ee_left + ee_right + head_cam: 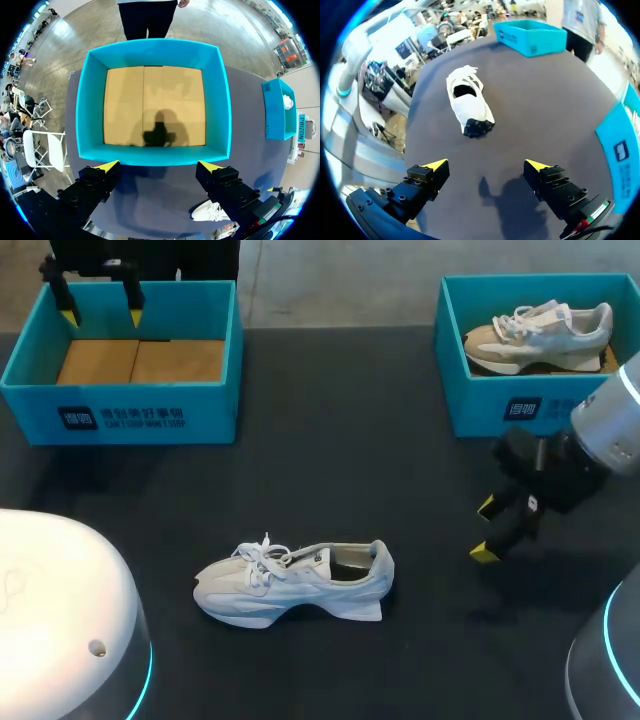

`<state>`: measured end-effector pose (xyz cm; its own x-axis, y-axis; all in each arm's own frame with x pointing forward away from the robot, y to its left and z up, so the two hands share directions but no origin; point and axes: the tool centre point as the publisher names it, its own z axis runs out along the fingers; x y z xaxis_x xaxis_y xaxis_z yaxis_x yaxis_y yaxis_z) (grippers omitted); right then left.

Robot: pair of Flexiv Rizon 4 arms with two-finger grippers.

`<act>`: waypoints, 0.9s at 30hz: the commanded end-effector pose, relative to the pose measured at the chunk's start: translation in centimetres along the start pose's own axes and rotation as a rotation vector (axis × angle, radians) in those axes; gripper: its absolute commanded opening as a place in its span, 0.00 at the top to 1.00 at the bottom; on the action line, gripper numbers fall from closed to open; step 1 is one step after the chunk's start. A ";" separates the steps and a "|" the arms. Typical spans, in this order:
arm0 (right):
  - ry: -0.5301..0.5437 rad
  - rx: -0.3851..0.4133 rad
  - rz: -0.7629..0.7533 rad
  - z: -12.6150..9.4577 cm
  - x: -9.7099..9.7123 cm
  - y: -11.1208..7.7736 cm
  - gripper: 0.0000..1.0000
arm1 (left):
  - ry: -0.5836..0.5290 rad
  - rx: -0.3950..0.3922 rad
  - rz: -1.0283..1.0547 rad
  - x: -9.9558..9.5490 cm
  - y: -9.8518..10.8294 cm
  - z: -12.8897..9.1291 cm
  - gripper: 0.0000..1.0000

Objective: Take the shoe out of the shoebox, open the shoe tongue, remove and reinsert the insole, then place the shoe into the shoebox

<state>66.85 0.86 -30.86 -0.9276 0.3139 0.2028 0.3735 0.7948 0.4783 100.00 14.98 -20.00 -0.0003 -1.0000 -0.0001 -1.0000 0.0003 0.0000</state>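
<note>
Left gripper and right gripper both gape empty; a one-sided pinch could skid the white sneaker; its laces, seemingly tied, might snag.

Cannot trace the left arm in the head view: cut off at the upper edge, leaving little beyond the left tool. Cannot follow the right arm past the side edge either. Cannot see the underside of the second shoe, turned down in the right shoebox. In the left wrist view, found only the toe and laces of the shoe; rest covered by a tool finger. Cannot make out the insole inside the shoe's dark opening in any view. Cannot read the small print on the boxes.
</note>
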 end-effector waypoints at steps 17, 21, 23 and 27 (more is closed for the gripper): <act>-0.080 -0.290 -0.179 4.0 0.8 -2.8 0.00 | 0.000 0.000 0.000 0.0 0.0 0.0 0.00; -0.073 -0.343 -0.203 4.5 0.6 -3.3 0.00 | 0.000 0.000 0.000 0.0 0.0 0.0 0.00; -0.073 -0.368 -0.216 5.0 0.5 -3.3 0.00 | 0.000 0.000 0.000 0.0 0.0 0.0 0.00; -0.094 -0.388 -0.239 5.9 0.4 -3.1 0.00 | 0.000 0.000 0.000 0.0 0.0 0.0 0.00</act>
<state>65.34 0.92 -36.39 -0.9806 0.1957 -0.0044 0.1271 0.6534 0.7463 100.00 14.99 -20.00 -0.0002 -1.0000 -0.0001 -1.0000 0.0002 0.0000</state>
